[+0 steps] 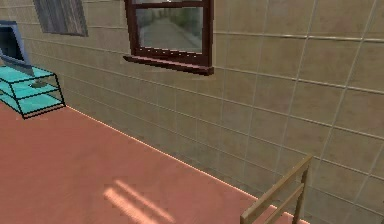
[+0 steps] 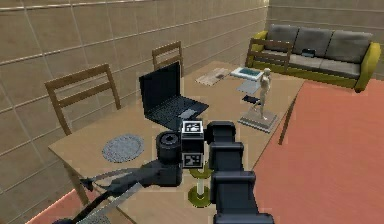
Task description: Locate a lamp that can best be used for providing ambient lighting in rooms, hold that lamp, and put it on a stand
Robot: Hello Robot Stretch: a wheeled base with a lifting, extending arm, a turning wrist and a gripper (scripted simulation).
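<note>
Teal stand (image 1: 30,88) with three glass tiers is seen at the forward view's left edge, against the tiled wall (image 1: 280,90); a dark-framed window (image 1: 170,35) is set higher in that wall, and the top of a wooden chair (image 1: 282,195) is cut off at the lower right. In the arm side view the gripper (image 2: 82,198) is seen low on the left, at the near edge of a wooden table (image 2: 225,105). Nothing is held in it (only bare tabletop and floor lie behind its fingers), and how the fingers are set cannot be told. Farther right, a grey round plate (image 2: 123,148), an opened black laptop (image 2: 165,95) and a small pale upright thing (image 2: 262,100) on a flat base are found on the table. That thing is a figurine, not the lamp. A sofa (image 2: 315,55) is placed beyond, at the right
</note>
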